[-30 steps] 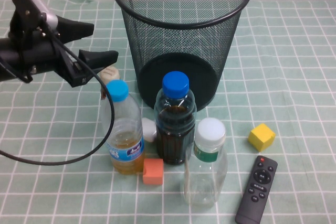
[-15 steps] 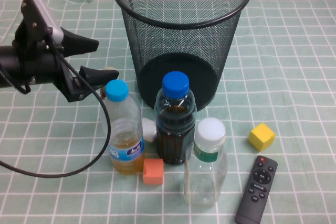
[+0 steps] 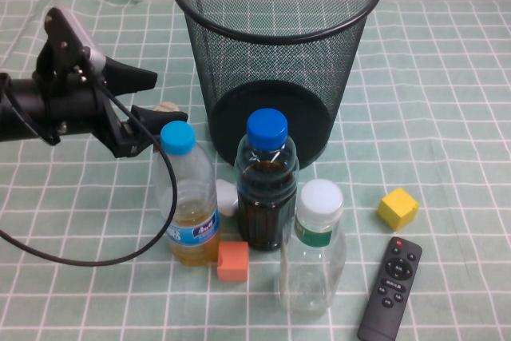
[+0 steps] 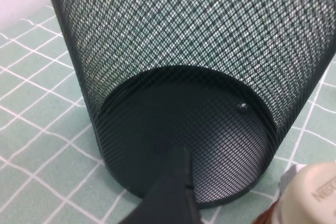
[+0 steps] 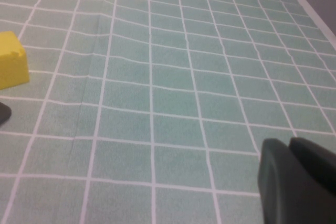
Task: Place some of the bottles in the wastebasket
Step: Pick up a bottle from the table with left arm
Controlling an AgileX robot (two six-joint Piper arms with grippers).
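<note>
left gripper (image 3: 165,98) spread wide, empty | small brownish bottle (image 3: 167,108) stood upright between fingertips, beside wastebasket (image 3: 275,53) | right gripper (image 5: 294,182) clenched, parked

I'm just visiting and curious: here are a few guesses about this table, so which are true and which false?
1. The left gripper is open beside the wastebasket. True.
2. The small brownish bottle is already in the wastebasket. False: it stands on the table near the left gripper, outside the mesh.
3. The right gripper is shut, well above the cloth, far to the right of the yellow cube. True.
4. The clear bottle with a white cap lies on its side. False: it stands upright.
5. The remote sits inside the wastebasket. False: it lies on the cloth by the clear bottle.
</note>
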